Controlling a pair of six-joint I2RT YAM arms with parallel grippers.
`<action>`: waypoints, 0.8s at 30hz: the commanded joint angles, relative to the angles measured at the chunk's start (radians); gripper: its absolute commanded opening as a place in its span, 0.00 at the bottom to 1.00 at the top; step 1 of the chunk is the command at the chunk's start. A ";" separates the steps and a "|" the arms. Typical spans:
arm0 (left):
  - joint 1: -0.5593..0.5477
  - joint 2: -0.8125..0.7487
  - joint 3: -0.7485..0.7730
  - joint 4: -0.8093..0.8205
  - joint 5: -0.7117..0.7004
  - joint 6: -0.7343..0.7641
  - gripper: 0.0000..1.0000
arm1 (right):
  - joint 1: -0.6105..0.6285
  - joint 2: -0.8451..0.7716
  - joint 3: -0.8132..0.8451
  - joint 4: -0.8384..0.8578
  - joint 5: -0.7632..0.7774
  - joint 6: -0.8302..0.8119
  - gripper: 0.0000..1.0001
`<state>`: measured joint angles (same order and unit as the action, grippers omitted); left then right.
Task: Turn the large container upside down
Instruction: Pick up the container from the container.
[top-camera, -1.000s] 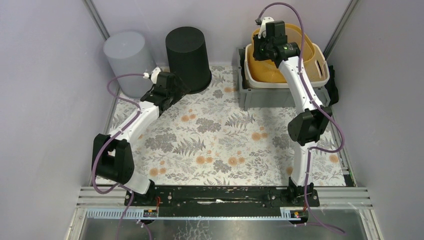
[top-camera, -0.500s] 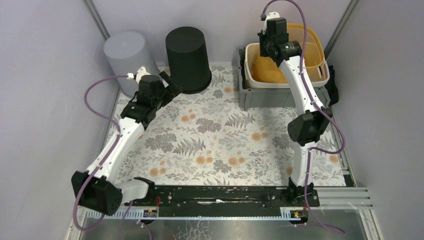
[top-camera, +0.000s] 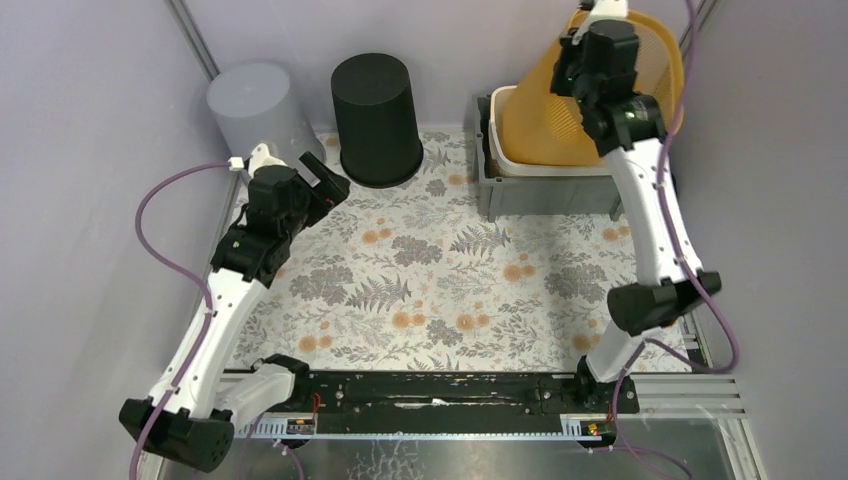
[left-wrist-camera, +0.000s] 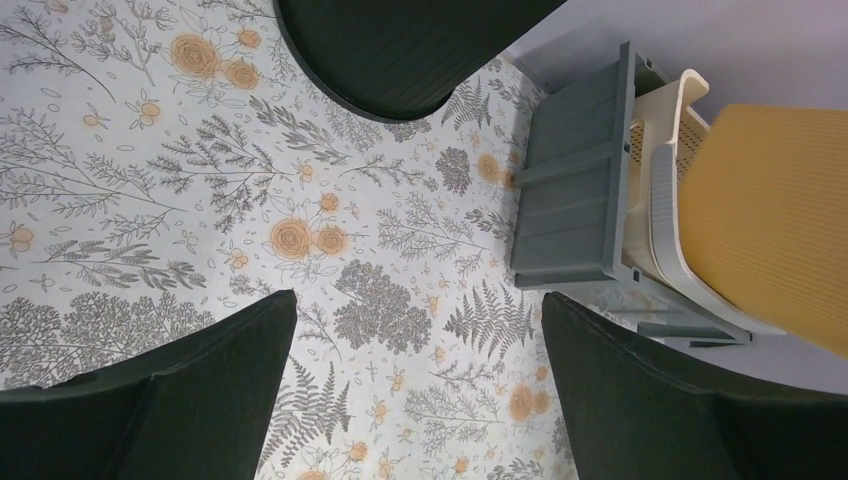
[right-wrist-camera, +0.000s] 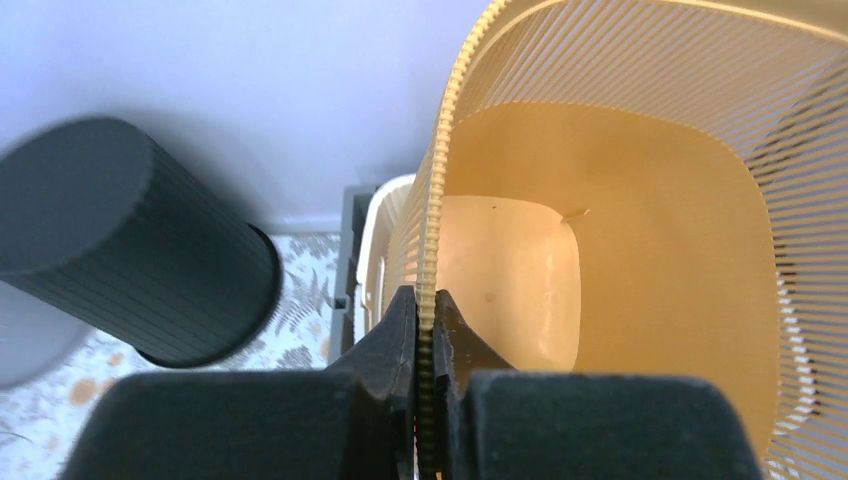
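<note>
The right tool (right-wrist-camera: 425, 312) is clamped on the rim of the yellow basket (right-wrist-camera: 620, 230), holding it tipped on edge over the white tub (top-camera: 500, 120) at the far right, probably so the wrist can roll it over. The left tool (left-wrist-camera: 420, 340) hangs wide open above the desk (top-camera: 450, 280), holding nothing.

Basket (top-camera: 540, 125) leans in tub (top-camera: 560, 169) back right; bucket (top-camera: 377, 115) left of it; drum (top-camera: 250, 105) leftmost.

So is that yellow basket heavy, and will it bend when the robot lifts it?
Probably light: the yellow basket has thin slatted walls you can see through. It may flex a bit, since the right gripper pinches only its thin rim. Tilted like that, held at one edge, it could swing or slip.
</note>
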<state>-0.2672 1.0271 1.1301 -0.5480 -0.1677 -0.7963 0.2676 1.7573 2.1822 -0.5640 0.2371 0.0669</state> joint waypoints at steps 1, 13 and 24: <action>0.005 -0.055 0.021 -0.056 0.003 0.025 1.00 | 0.005 -0.189 0.039 0.117 0.036 0.021 0.00; 0.005 -0.065 0.195 -0.249 0.124 0.075 1.00 | 0.004 -0.384 0.023 0.083 -0.231 0.219 0.00; 0.005 -0.157 0.254 -0.377 0.142 0.077 1.00 | 0.004 -0.537 -0.279 0.279 -0.554 0.595 0.00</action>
<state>-0.2672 0.9016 1.3460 -0.8566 -0.0410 -0.7452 0.2676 1.2869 1.9915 -0.5713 -0.1310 0.4614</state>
